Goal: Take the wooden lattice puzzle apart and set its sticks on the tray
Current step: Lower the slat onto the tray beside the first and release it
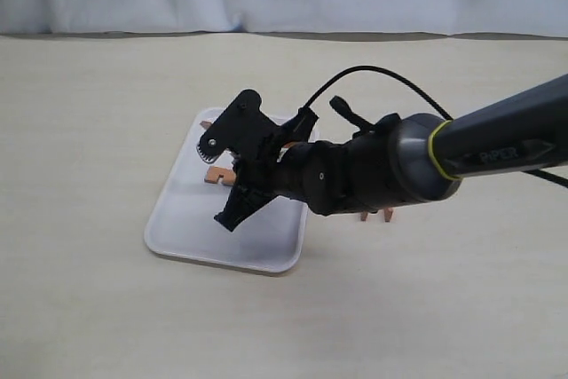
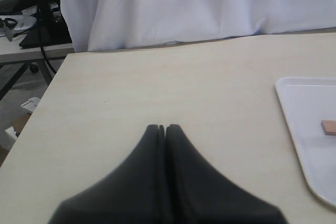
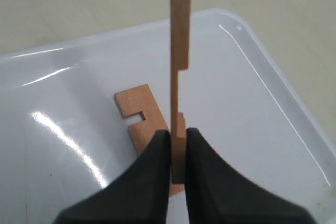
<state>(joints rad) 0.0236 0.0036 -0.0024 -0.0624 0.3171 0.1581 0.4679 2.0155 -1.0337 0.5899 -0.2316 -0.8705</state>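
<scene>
Right gripper (image 3: 177, 132): clamped on a stick, with the pads pressed to its two flat faces near its lower end.
Held stick (image 3: 179, 24): gripped on edge and raised over the tray. A rectangular notch is seen cut into one long edge.
Flat stick (image 3: 137, 109): laid flat on the tray directly under the held stick, partly covered by the fingers. It has one open notch along its side. In the exterior view it (image 1: 216, 174) is seen just beside the gripper, in the far half of the tray.
Tray (image 1: 191, 228): white, set on the table, with its near-left part bare. Its glossy floor (image 3: 252, 93) is seen below the right gripper.
Right arm (image 1: 497, 144): stretched in from the right across the tray's right edge.
Wooden ends (image 1: 377, 216): two small tips are shown on the table just under the arm, off the tray to its right. The rest is hidden, so their arrangement cannot be told.
Left gripper (image 2: 161, 127): fingers pressed together with nothing between them, held above bare table (image 2: 157, 82) and well apart from the tray's rim (image 2: 286, 111).
Stick end (image 2: 329, 127): seen lying on the tray at the frame's edge. Which stick it is cannot be told.
</scene>
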